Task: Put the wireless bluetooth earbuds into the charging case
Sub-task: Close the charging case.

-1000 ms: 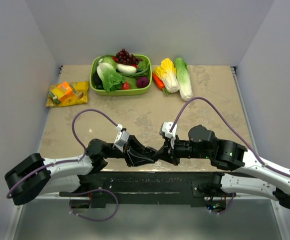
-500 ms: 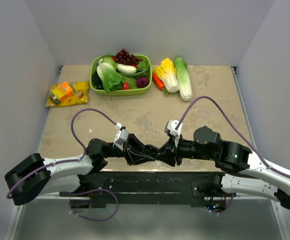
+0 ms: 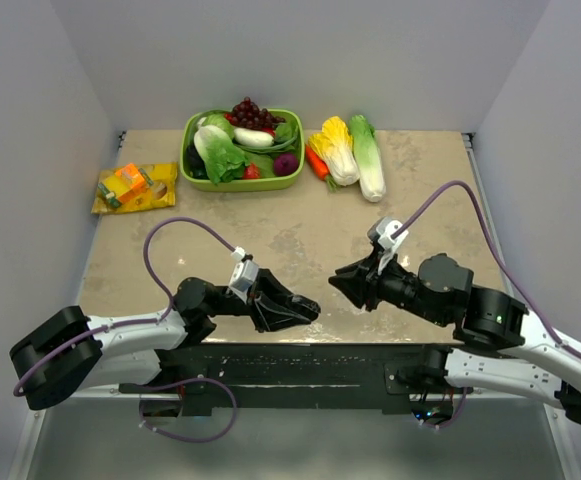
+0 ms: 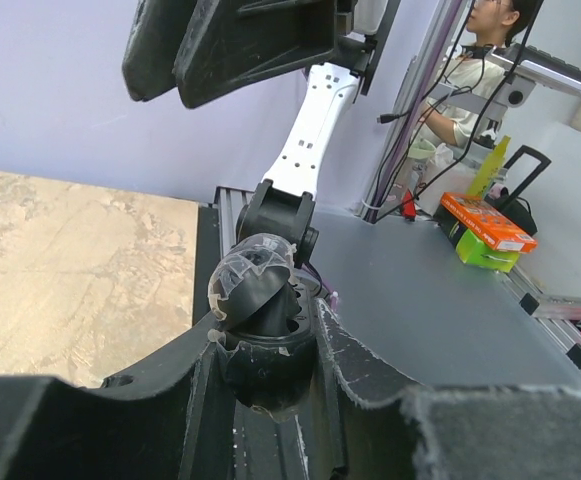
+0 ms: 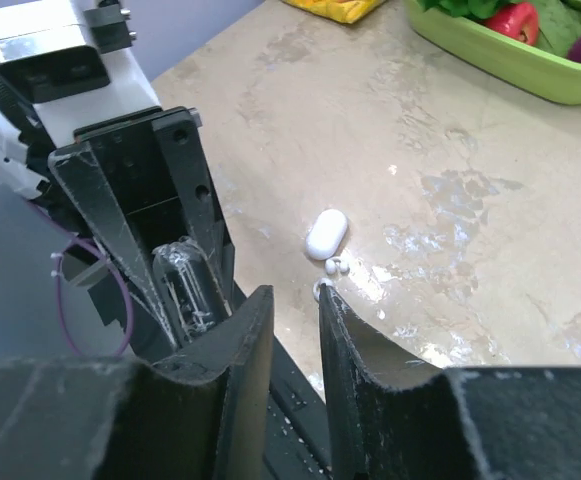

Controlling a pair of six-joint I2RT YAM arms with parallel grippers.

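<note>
The left gripper (image 4: pixel 266 338) is clenched on a round, glossy black charging case (image 4: pixel 270 372). Its clear plastic lid (image 4: pixel 250 283) is tipped open, and what sits inside is hard to make out. The right gripper (image 5: pixel 292 300) holds its matte black jaws slightly parted and empty. On the marbled beige table (image 5: pixel 490 130), tiny white earbuds (image 5: pixel 335 266) lie just beside a smooth white pebble-shaped case (image 5: pixel 326 233). The print on the yellow packet (image 3: pixel 135 187) is too small to read.

Plain pale lilac walls (image 3: pixel 300 55) close in my mottled beige, stone-patterned surface (image 3: pixel 420 190) on three sides, under soft even light, with glossy patches shining along its near edge.
</note>
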